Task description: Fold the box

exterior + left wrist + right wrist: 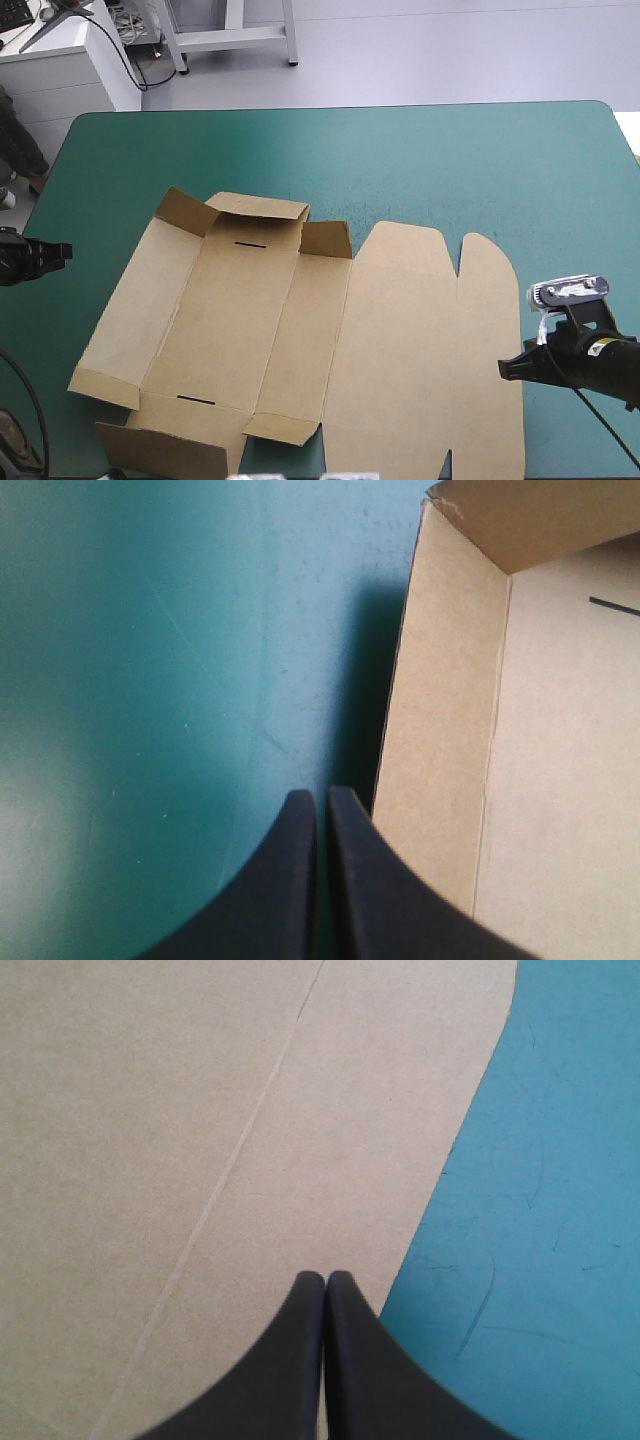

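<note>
- box [400,340]: one cut sheet of brown board, matte, slightly fibrous, with pale crease lines. It lies near the middle of the table, reaching the near edge.
- Left half of the box: long rectangular panels side by side. The short end flaps [262,208] along the far side are tilted up, and the near-left flaps are also partly raised.
- Two thin dark slits [250,243] in the middle panel, one by the far end and one by the near end.
- Right half of the box is flat on the table: a wide panel with a rounded far end, then a narrower strip [487,300] with a rounded lobe and a notch between the two.
- cover [450,160]: teal-green, smooth, with faint scuffs and scratches in the wrist views.
- left gripper [62,252]: at the table's left edge, apart from the box. In its wrist view [321,796] the black fingers are nearly together in a pointed arch with a narrow gap between them. The tips are over the cover [150,680], just beside the box's left panel [440,730], holding nothing.
- right gripper [504,368]: at the box's right edge. In its wrist view [325,1278] the fingers are pressed together with nothing between them. The tips are over the flat board [200,1110], near its curved edge where the cover [560,1210] begins.
</note>
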Robot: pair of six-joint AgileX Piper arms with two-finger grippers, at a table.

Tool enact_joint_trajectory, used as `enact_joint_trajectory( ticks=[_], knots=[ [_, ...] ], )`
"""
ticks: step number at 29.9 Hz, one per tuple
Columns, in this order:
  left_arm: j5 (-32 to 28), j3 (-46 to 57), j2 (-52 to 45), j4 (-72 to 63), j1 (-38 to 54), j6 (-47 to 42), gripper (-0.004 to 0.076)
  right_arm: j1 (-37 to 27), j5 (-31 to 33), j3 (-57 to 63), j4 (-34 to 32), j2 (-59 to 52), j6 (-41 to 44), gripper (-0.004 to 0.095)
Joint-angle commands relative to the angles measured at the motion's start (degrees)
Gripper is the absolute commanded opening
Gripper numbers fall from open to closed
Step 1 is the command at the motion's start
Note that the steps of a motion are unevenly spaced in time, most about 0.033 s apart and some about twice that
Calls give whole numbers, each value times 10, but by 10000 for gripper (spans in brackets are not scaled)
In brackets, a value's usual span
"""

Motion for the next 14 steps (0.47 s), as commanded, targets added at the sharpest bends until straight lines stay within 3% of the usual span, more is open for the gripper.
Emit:
enact_joint_trajectory(
  ticks=[1, 7, 9, 14],
  knots=[
    [1, -18, -17, -21, 2, -2, 127, -2, -26, -13, 12, -2, -6, -19],
    [3, -15, -17, -26, 2, -21, 589, -2, -27, -13, 12, -2, -10, -19],
    [7, -12, -17, -30, 2, -46, 653, -2, -27, -13, 13, -2, -12, -19],
    [6, 32, -17, -30, 2, -20, 652, -2, -27, -13, 13, -2, -12, -19]
  ],
)
